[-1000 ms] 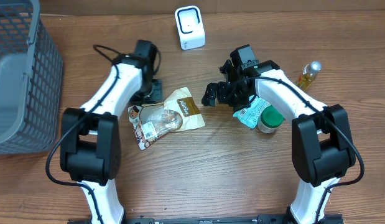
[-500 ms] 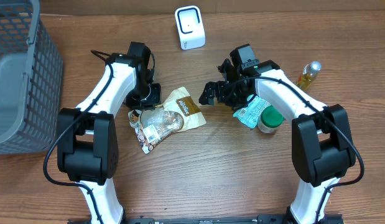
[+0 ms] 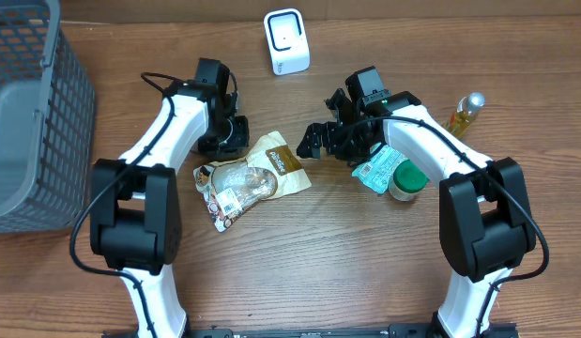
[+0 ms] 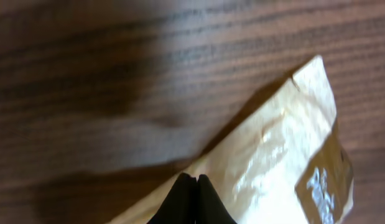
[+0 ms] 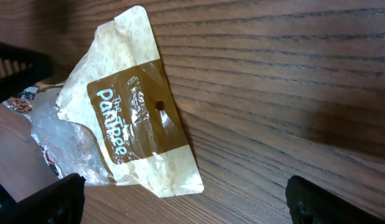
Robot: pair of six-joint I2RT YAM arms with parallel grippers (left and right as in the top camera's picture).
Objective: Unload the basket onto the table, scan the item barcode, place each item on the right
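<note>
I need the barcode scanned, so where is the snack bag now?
Overhead, the snack bag lies on the table between the left hand and right hand, below the white scanner.

The cream-and-brown Pantree snack pouch (image 3: pixel 251 176) is lying flat on the table (image 3: pixel 318 253), clear window facing up, well apart from the white barcode scanner (image 3: pixel 286 41), which is standing upright.

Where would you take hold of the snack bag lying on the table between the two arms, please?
Grip the snack bag by its flat brown header, the end with the hang hole, which points toward the open right gripper. It looks thin and sealed, while the clear middle bulges with contents. Coming from the right, low along the table, probably suits best.
</note>
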